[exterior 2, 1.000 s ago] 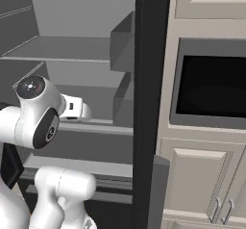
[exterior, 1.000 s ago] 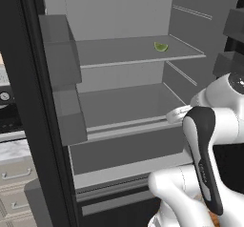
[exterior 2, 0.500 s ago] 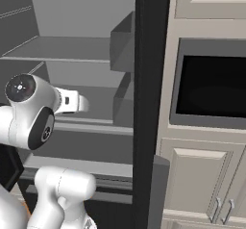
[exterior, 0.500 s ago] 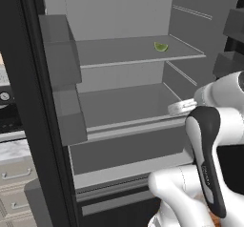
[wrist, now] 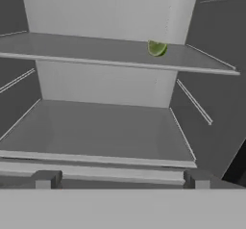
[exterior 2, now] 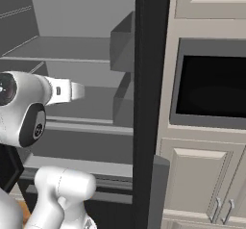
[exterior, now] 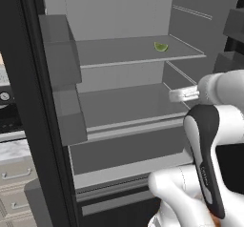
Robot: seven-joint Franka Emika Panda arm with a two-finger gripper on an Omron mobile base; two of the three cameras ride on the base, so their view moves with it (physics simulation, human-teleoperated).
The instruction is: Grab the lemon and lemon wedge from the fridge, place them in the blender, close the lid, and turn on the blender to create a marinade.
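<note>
Built-in black oven (exterior 2: 211, 86) sitting in beige cabinetry right of the black door edge. Beige cabinet doors (exterior 2: 202, 180) showing below it, metal handles (exterior 2: 222, 211) at their bottom right corner. Pale drawers (exterior: 13, 192) showing lower left, under a marbled counter edge (exterior: 14, 149).

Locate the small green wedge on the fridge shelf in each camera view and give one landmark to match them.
Left base view: the wedge lies upper right, near the upper shelf's right back corner.
Right base view: not in this picture.
Hand view: the wedge sits top centre-right, at the back.
Shared landmark: the upper shelf.
</note>
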